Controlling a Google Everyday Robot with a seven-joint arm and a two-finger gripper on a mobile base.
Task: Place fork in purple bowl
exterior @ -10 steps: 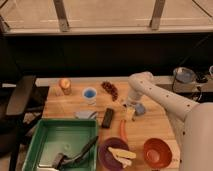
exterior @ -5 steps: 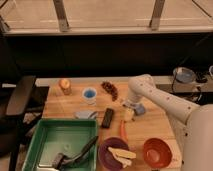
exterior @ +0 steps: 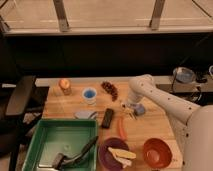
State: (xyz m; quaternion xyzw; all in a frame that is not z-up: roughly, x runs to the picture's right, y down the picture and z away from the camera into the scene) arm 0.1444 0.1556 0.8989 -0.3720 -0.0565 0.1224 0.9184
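Note:
My gripper (exterior: 131,109) hangs low over the wooden table (exterior: 65,105), right of centre, at the end of the white arm (exterior: 150,92). A thin pale-silvery piece, which looks like the fork (exterior: 128,113), shows right at the gripper's tip, touching or just above the table. I cannot tell whether it is held. The dark purple bowl (exterior: 106,156) stands at the front edge, below and left of the gripper, with pale yellow pieces (exterior: 120,154) in it.
An orange-red bowl (exterior: 156,151) stands right of the purple one. An orange stick (exterior: 121,127) and a dark block (exterior: 107,117) lie between gripper and bowl. A green tray (exterior: 50,137) holds a long black utensil (exterior: 82,150). Blue cup (exterior: 90,95), grey-blue pad (exterior: 85,114), dark red cluster (exterior: 110,90).
The arm has barely moved, keeping the gripper low over the table beside a small blue object. Nothing else has moved.

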